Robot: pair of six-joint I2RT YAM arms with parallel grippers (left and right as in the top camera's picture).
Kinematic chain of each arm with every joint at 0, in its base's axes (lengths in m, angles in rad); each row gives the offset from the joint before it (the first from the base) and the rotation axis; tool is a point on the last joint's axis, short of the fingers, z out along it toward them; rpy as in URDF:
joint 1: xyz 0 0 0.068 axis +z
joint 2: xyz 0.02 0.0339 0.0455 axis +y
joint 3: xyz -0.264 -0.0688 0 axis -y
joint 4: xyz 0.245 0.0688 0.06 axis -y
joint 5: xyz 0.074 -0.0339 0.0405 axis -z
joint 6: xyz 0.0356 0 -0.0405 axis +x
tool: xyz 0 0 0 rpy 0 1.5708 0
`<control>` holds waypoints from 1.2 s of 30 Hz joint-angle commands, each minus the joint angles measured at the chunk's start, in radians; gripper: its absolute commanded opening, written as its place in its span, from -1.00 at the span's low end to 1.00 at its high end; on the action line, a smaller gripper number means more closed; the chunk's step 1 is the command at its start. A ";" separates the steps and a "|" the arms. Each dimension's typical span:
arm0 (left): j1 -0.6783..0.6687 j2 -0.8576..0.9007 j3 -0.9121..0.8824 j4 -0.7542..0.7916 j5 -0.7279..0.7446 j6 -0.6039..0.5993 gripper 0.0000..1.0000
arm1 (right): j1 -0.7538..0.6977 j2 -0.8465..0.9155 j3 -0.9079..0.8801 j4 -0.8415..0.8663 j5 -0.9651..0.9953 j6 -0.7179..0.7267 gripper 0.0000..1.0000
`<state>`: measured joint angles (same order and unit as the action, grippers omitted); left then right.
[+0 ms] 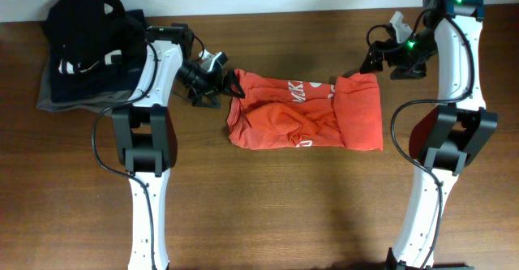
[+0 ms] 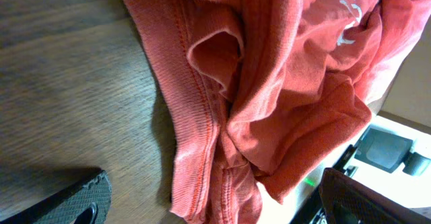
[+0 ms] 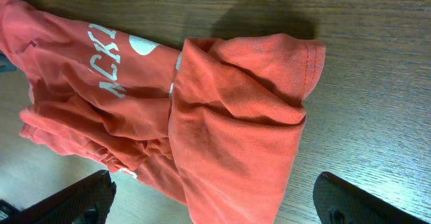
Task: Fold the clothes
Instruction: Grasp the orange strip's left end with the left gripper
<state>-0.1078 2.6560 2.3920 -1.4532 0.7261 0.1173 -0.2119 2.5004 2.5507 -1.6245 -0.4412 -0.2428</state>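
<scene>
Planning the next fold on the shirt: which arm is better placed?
Left, probably. The open left hand sits right at the bunched end of the shirt; the right hand, also open, hovers by the end already folded over.

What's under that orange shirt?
The shirt lies bunched on the wooden table, one end folded over itself. Whatever is beneath the cloth is covered.
</scene>
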 commanded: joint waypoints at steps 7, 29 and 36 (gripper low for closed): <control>-0.116 0.014 -0.036 -0.019 -0.039 -0.045 0.98 | -0.006 -0.026 0.008 -0.003 0.010 0.000 0.97; -0.158 0.014 -0.036 0.029 -0.183 -0.134 -0.99 | -0.006 -0.026 0.008 -0.015 0.035 -0.003 0.97; -0.115 0.014 -0.003 -0.065 -0.575 -0.256 -0.99 | -0.006 -0.026 0.008 -0.014 0.035 -0.003 0.97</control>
<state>-0.2665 2.6575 2.3779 -1.4830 0.4557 -0.0780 -0.2119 2.5004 2.5507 -1.6356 -0.4149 -0.2428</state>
